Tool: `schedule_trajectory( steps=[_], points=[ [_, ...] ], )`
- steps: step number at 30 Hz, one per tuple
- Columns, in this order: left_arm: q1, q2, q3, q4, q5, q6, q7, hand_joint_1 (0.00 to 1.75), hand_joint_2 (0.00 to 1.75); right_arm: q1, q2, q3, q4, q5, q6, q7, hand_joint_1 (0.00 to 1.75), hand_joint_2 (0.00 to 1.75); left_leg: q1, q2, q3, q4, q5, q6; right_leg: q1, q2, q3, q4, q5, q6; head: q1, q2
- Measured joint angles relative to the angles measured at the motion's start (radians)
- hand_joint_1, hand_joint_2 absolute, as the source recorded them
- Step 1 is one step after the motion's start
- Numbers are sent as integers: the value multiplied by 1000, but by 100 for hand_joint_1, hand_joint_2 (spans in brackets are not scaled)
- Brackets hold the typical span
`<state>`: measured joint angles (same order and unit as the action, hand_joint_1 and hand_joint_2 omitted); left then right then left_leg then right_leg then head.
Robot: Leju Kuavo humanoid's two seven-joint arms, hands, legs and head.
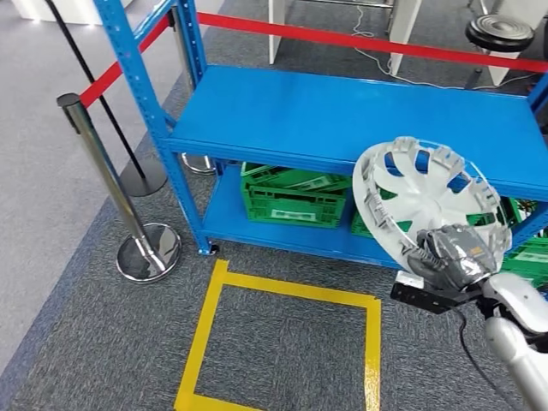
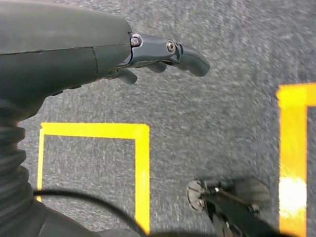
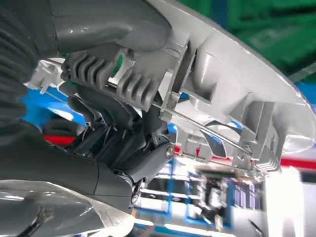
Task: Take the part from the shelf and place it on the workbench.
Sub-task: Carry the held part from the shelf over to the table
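Here the part [image 1: 431, 199], a round silver-white wheel cover with spoked openings and clips around its inner rim, is held up in the air in front of the blue shelf [image 1: 336, 120], tilted so its back side faces the head camera. The right hand [image 1: 452, 257] grips it at its lower edge; in the right wrist view the dark fingers [image 3: 111, 116] curl around the rim and ribbed clips of the part [image 3: 223, 84], closed firmly on it. The part overlaps the front edge of the shelf's upper board in the head view and is clear of the floor. Green crates [image 1: 294, 199] sit on the lower shelf board behind it. On the grey carpet before the shelf lies a square of yellow tape [image 1: 284, 295]. A chrome stanchion [image 1: 120, 201] with red belts stands to the left. The left hand [image 2: 164, 54] hangs above the carpet, fingers [image 2: 193, 61] loosely extended and holding nothing
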<state>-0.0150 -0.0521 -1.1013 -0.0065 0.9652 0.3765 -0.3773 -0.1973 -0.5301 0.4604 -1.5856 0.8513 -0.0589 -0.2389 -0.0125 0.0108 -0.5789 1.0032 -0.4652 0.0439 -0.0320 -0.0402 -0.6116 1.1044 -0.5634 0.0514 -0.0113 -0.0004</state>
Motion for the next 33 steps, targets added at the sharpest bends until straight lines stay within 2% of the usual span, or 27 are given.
schedule_trajectory(
  steps=[1,2,3,4,5,6,8,9,10,11,12,13,15,17,18,19,20,21,22,24,25,26,28,29,30,32,33],
  points=[
    [-2,0,-1,0,1,0,0,0,175,-9,-4,0,0,2,4,0,175,175,0,-10,-1,0,1,3,1,24,-30,66,-31,0,2,0],
    [-3,0,-2,0,1,0,0,0,175,-17,-7,1,0,3,9,0,175,175,0,-22,-1,0,1,4,2,34,-63,136,-57,1,5,0],
    [-4,0,-3,0,1,0,0,0,175,-24,-9,1,0,4,12,1,175,175,-1,-34,-1,1,1,4,3,37,-89,186,-69,3,6,0],
    [-4,0,-5,0,1,0,0,0,175,-29,-10,1,0,4,14,2,175,175,-1,-47,-1,2,1,4,3,38,-99,202,-61,3,6,0],
    [-4,-1,-7,0,1,0,0,0,175,-35,-11,2,0,4,15,2,175,175,0,-60,-1,5,1,3,2,39,-90,179,-36,4,6,0],
    [-4,-1,-9,0,2,0,0,0,175,-41,-12,3,0,5,16,3,175,175,2,-74,-1,9,-1,1,0,44,-64,121,3,5,6,0],
    [-4,-1,-13,0,5,0,0,0,175,-57,-18,8,0,2,20,7,175,175,4,-100,-7,23,-8,-9,-7,83,-4,1,50,8,6,0],
    [-5,0,-15,0,7,1,0,0,175,-67,-24,12,-2,-2,25,10,175,175,4,-111,-15,32,-9,-14,-10,104,14,-34,55,8,7,0],
    [-5,0,-17,0,11,4,2,0,175,-78,-31,16,-5,-8,32,13,175,175,3,-120,-25,39,-8,-18,-13,118,20,-46,48,7,7,0],
    [-4,1,-18,0,14,10,6,0,175,-90,-38,20,-10,-15,41,16,175,175,3,-129,-34,43,-5,-22,-13,119,21,-49,46,6,8,0],
    [-1,2,-19,0,18,16,13,0,175,-103,-45,22,-15,-22,52,19,175,175,3,-138,-41,44,-2,-25,-14,108,18,-47,45,2,7,0],
    [3,2,-19,0,21,23,20,0,175,-115,-50,25,-21,-27,62,20,175,175,3,-135,-44,47,-4,-29,-14,97,18,-48,46,-2,6,0],
    [7,4,-19,0,23,29,30,0,175,-134,-58,27,-34,-31,76,22,175,175,1,-91,-67,92,-31,-41,-15,71,22,-49,45,-14,0,0],
    [4,5,-20,0,24,33,35,0,175,-147,-68,30,-45,-32,82,23,175,175,4,-36,-123,210,-86,-51,-9,41,25,-50,42,-23,-7,0],
    [3,5,-20,0,25,34,37,0,175,-153,-72,32,-48,-32,84,23,175,175,6,-25,-153,272,-108,-53,-6,26,27,-50,40,-26,-7,0],
    [4,5,-20,0,25,35,39,0,175,-160,-74,36,-49,-32,85,24,175,175,7,-20,-173,313,-117,-53,-3,12,28,-50,38,-28,-7,0],
    [5,5,-21,0,26,35,39,0,175,-165,-75,39,-51,-32,87,24,175,175,7,-18,-175,317,-105,-49,1,-1,31,-50,36,-30,-7,0],
    [6,5,-21,0,27,36,40,0,175,-169,-76,42,-54,-32,89,24,175,175,5,-16,-159,283,-77,-43,5,-13,36,-50,33,-32,-7,0],
    [7,5,-22,0,28,36,41,0,175,-174,-77,44,-56,-33,92,24,175,175,1,-6,-129,221,-39,-31,9,-25,41,-51,30,-32,-7,0],
    [6,7,-22,0,30,38,41,0,175,-184,-80,47,-59,-34,96,25,175,175,-16,37,-72,106,6,-2,16,-48,52,-55,24,-32,-6,0],
    [5,9,-22,0,31,39,41,0,175,-188,-82,50,-60,-35,98,26,175,175,-24,54,-57,72,10,10,18,-60,54,-57,22,-29,-6,0],
    [4,10,-22,0,31,39,41,0,175,-191,-84,53,-60,-36,99,26,175,175,-29,62,-52,60,5,17,19,-72,55,-59,21,-26,-6,0],
    [7,10,-23,0,33,39,40,0,175,-197,-86,58,-61,-38,103,26,175,175,-29,42,-46,38,7,22,20,-93,60,-67,20,-18,-7,0],
    [10,10,-23,0,33,39,40,0,175,-203,-87,60,-62,-41,105,26,175,175,-25,30,-39,25,12,21,18,-81,62,-66,14,-15,-6,0],
    [11,9,-23,0,35,39,40,0,175,-210,-89,62,-64,-43,108,26,175,175,-21,18,-32,12,18,22,16,-55,56,-52,3,-12,-6,0],
    [9,7,-24,0,38,39,40,0,175,-222,-97,69,-65,-47,114,28,175,175,-15,-5,-24,-1,24,22,13,13,11,40,-41,-7,-4,0],
    [7,6,-24,0,39,39,40,0,175,-224,-101,73,-64,-48,116,28,175,175,-14,-17,-24,-1,25,23,12,30,-25,105,-64,-4,-3,0]
  ],
)
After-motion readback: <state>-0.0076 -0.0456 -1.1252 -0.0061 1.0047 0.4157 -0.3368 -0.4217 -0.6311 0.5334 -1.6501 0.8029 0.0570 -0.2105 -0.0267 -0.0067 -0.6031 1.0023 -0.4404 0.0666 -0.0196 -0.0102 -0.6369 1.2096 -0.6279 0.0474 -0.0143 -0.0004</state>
